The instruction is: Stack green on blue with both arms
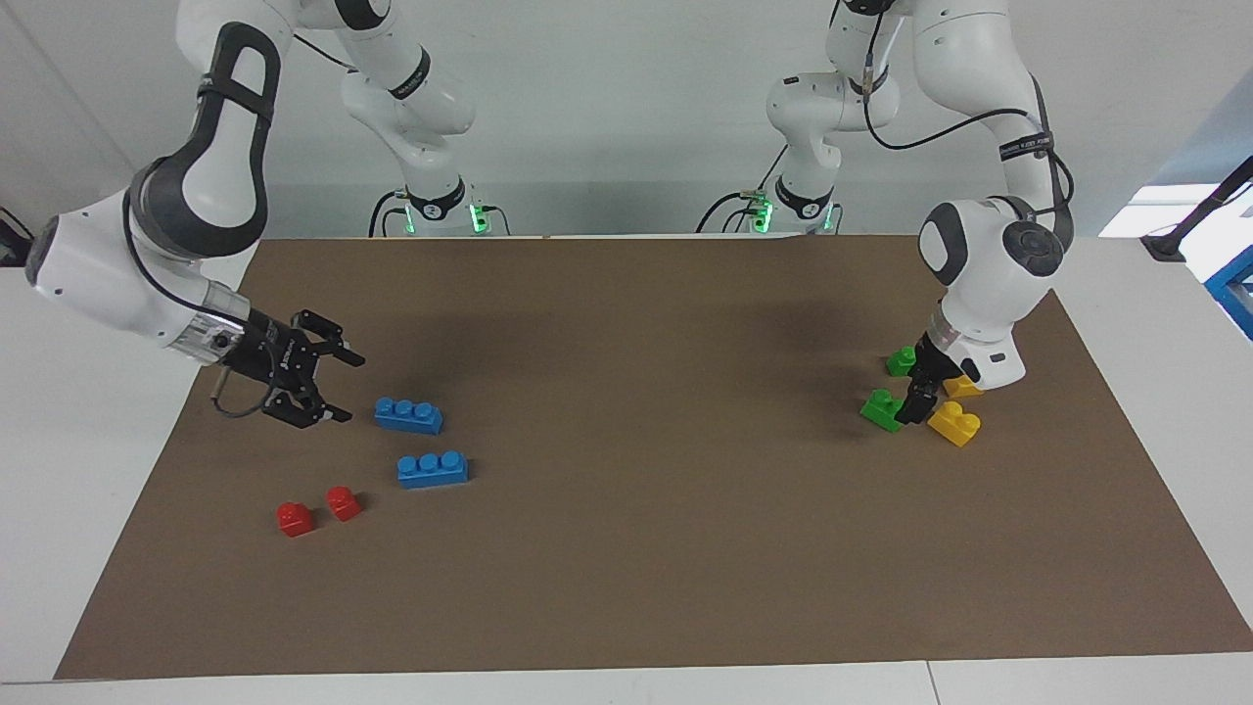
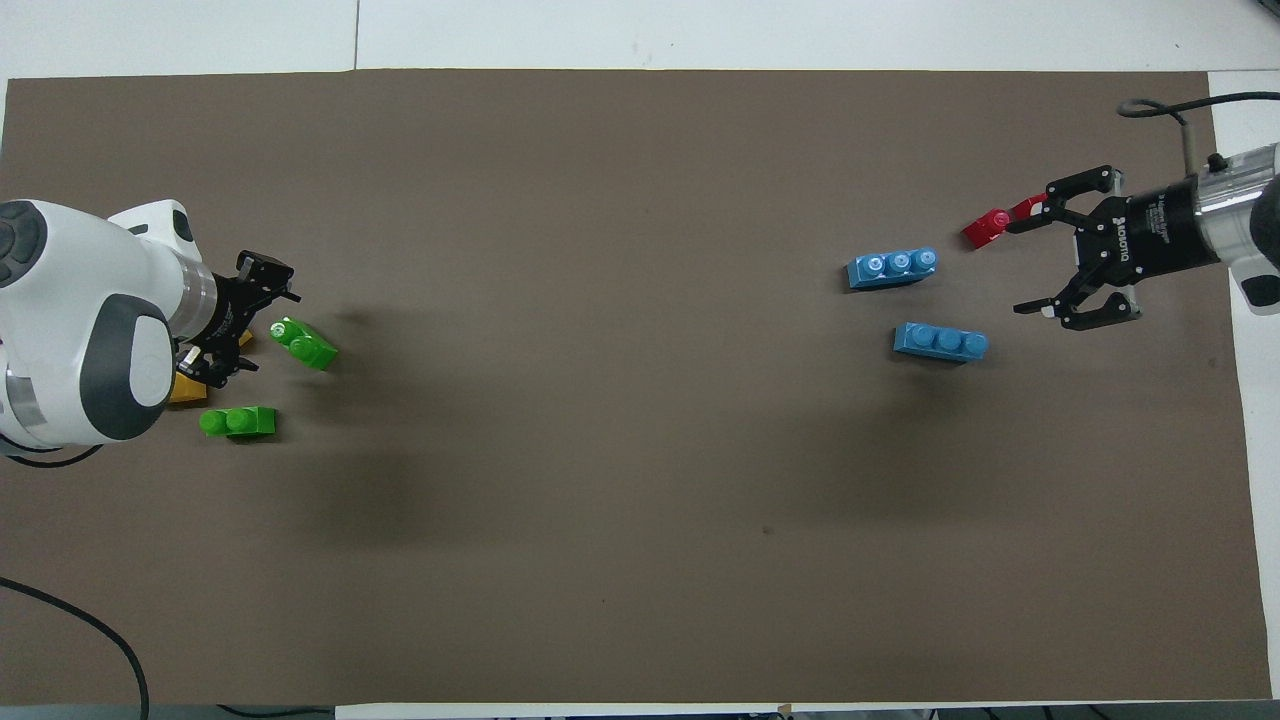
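The left gripper (image 1: 915, 403), a black two-finger claw on a white jointed arm, hangs low among the bricks at the left arm's end of the brown table mat (image 1: 626, 548), its fingers spread and nothing between them. It sits just beside the farther small bright green two-stud plastic brick (image 1: 884, 409), between that brick and a yellow two-stud plastic brick (image 1: 954, 423); I judge it is lining up to take that green piece, which lies on the mat untouched as far as can be seen. The nearer green two-stud brick (image 1: 900, 361) lies close by, and a second yellow brick (image 1: 964, 386) is mostly covered by the wrist.

The right gripper (image 1: 328, 382), the same black claw on the other white arm, is held low and tilted at the right arm's end, fingers wide apart and empty, their opening turned toward the nearer bright blue three-stud plastic brick (image 1: 408, 415). That pose suggests a reach for this blue one as the base of the stack. The farther blue three-stud brick (image 1: 432, 469) rests apart from it, and two tiny red one-stud plastic bricks (image 1: 318, 511) lie side by side farther out.

Counted: two green, two blue, two yellow, two red. No green sits on blue yet.
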